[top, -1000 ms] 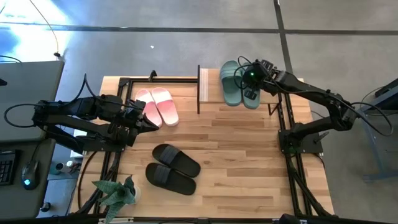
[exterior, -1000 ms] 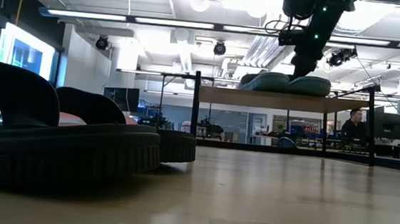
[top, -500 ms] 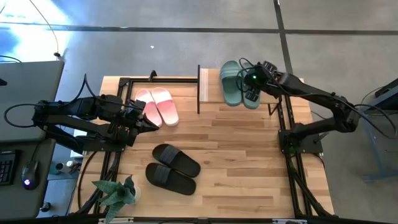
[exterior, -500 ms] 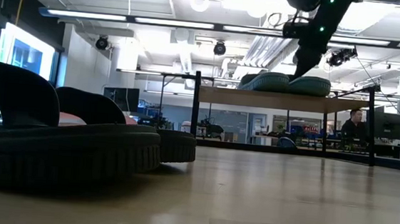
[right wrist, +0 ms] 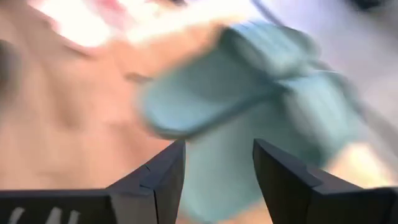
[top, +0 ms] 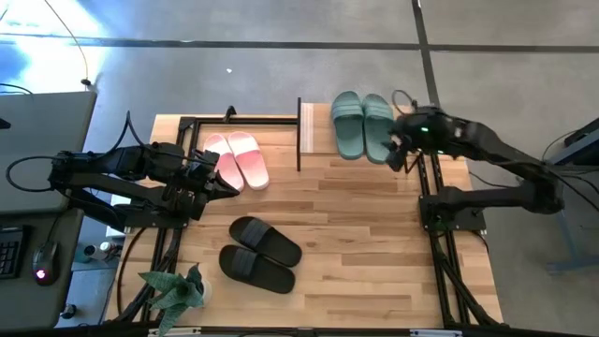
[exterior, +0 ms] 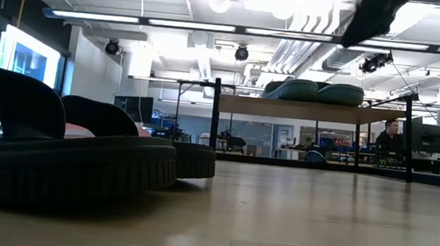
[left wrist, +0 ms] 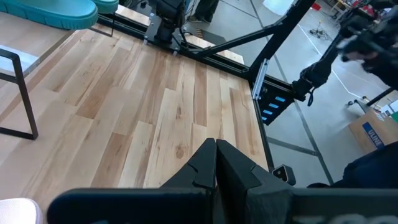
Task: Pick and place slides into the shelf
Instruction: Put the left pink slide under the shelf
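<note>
Green slides on shelf; right gripper clear, holding nothing.
Both sage green slides [top: 362, 125] lie side by side on the shelf [top: 306, 129] top at 12 o'clock. Right gripper [top: 397, 152] sits just beside them at their 3 o'clock, fingers [right wrist: 158, 174] partly open. Pink slides [top: 239, 159] and black slides [top: 261, 254] on bench [top: 365, 234]. Left gripper [top: 208, 176] by pink pair, fingers closed, empty.

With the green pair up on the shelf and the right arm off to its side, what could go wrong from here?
1. The right gripper, fingers open, sits close beside the green slides; a careless swing might knock them off the shelf.
2. The pink slides lie right next to the shut left gripper, so that arm may nudge them when it moves.
3. The black slides overlap slightly, which could complicate a clean grasp.
</note>
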Robot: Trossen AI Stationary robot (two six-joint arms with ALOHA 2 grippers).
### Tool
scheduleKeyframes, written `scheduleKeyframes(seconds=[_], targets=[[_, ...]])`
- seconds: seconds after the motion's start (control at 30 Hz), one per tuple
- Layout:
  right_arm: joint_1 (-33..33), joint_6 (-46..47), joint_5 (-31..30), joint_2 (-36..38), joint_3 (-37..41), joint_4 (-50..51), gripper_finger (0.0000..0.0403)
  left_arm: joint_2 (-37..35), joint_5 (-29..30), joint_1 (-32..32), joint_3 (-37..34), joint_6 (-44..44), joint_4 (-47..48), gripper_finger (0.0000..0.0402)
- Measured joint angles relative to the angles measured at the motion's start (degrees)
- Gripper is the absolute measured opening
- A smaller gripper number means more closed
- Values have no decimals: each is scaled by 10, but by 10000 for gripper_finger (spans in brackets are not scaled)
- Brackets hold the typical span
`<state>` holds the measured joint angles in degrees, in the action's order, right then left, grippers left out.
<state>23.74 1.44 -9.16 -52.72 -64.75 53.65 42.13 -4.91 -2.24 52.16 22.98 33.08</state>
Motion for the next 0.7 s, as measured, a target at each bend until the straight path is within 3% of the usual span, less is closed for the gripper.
scheduleKeyframes(seconds=[0.17, 0.27, 0.5, 0.7], targets=[[-22, 154, 171, 75, 0, -14, 159, 0, -14, 0, 0, 0, 9, 1], [-39, 212, 230, 113, 0, -17, 145, -2, -35, 0, 0, 1, 29, 1], [-81, 241, 242, 192, 0, -7, 84, 7, -30, 0, 0, 0, 31, 1], [-88, 235, 184, 240, 0, 5, 12, 12, -18, 0, 0, -2, 24, 1]])
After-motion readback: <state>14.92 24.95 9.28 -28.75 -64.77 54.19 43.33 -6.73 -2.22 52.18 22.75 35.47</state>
